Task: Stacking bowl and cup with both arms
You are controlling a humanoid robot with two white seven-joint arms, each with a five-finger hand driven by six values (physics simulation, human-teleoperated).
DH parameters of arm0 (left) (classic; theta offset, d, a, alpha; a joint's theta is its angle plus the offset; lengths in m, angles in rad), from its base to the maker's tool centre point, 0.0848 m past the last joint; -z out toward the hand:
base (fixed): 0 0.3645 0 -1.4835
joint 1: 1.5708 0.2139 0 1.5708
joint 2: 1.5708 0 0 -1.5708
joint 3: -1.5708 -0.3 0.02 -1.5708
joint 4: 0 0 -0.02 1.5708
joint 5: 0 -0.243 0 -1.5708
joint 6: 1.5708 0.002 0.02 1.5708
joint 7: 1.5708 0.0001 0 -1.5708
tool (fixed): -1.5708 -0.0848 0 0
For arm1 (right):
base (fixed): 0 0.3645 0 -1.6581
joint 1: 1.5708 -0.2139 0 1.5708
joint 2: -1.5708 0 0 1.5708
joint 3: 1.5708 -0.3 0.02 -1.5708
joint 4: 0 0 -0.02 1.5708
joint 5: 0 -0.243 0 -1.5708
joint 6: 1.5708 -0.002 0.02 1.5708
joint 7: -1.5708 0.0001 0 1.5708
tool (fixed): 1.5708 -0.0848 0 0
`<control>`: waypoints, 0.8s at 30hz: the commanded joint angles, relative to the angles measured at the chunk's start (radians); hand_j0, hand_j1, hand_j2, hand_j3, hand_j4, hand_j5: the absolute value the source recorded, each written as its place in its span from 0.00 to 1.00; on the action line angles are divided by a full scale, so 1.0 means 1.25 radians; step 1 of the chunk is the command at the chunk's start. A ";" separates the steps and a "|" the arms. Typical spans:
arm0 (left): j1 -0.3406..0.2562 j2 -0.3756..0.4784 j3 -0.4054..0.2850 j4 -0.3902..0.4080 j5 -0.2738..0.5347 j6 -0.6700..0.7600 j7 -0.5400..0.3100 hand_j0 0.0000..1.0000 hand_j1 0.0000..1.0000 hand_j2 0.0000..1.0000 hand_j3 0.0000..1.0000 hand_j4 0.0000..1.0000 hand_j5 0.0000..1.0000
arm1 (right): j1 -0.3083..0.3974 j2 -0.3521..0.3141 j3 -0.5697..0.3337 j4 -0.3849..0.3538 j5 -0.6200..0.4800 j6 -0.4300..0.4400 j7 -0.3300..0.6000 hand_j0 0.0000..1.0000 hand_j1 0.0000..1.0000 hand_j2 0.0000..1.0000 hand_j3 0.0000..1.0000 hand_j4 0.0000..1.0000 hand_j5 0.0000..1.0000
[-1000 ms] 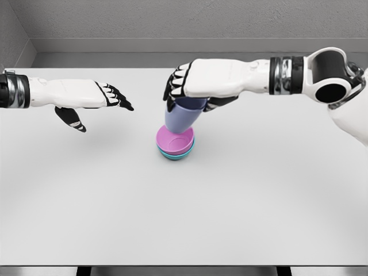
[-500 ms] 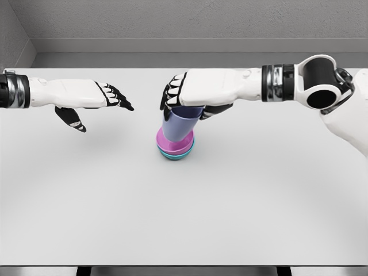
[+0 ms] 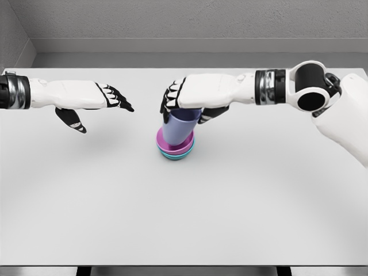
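A pink bowl [image 3: 167,144] is nested in a teal bowl [image 3: 175,155] near the middle of the white table [image 3: 184,207]. A lavender cup [image 3: 177,129] is held tilted with its base inside the pink bowl. My right hand [image 3: 190,103] comes in from the right and is curled over the cup's rim, its fingers [image 3: 171,98] wrapped around the top. My left hand [image 3: 100,103] hovers over the table at the left, well apart from the stack, fingers spread and empty.
The grey back wall [image 3: 184,26] runs behind the table's far edge. My right elbow and forearm [image 3: 310,92] reach across the table's right side.
My right hand has brought the cup down and slightly left, so its base is now in the pink bowl instead of above it, the cup still tilted. The left hand has not moved.
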 commanded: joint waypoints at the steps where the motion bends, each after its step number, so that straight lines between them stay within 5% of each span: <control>1: 0.000 0.000 0.001 0.000 0.004 0.002 0.000 1.00 1.00 1.00 1.00 1.00 1.00 | 0.000 0.000 0.003 0.004 -0.005 0.003 -0.001 0.59 0.59 0.59 0.59 0.59 0.59; 24: 0.000 0.001 0.002 -0.001 0.004 0.002 0.000 1.00 1.00 1.00 1.00 1.00 1.00 | 0.002 0.038 0.019 0.074 0.014 0.003 -0.001 0.60 0.60 0.60 0.60 0.60 0.60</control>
